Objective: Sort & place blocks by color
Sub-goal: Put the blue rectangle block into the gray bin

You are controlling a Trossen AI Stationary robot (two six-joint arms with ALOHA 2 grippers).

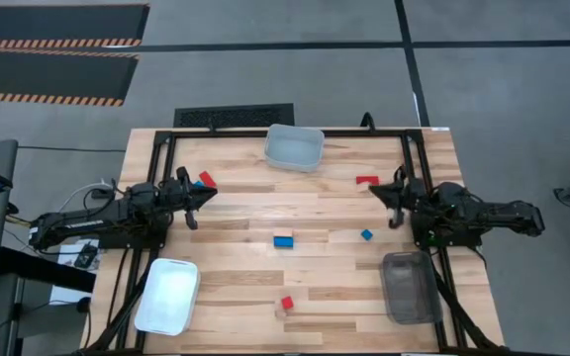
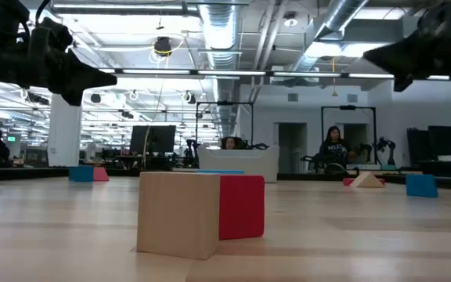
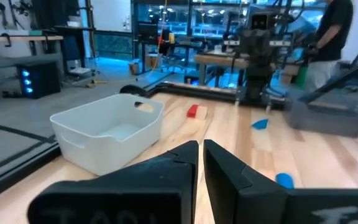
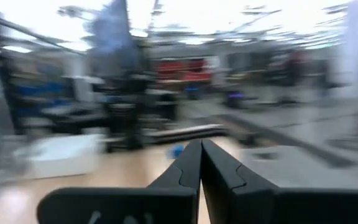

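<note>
Small wooden blocks lie scattered on the table. A red and blue pair (image 1: 206, 180) sits just beyond my left gripper (image 1: 209, 194), and a red one (image 1: 367, 181) just beyond my right gripper (image 1: 374, 190). Two blue blocks (image 1: 283, 240) (image 1: 366, 234) lie mid-table. A red block (image 2: 241, 205) and a tan block (image 2: 180, 213) stand side by side near the front edge. Both grippers hover level above the table, pointing at each other. Each is shut with nothing between its fingers (image 3: 201, 146) (image 4: 201, 144).
A light grey bin (image 1: 294, 146) stands at the far middle, a white bin (image 1: 167, 295) at the near left and a grey bin (image 1: 410, 287) at the near right. Black frame rails run along both table sides. People show in the room beyond the table.
</note>
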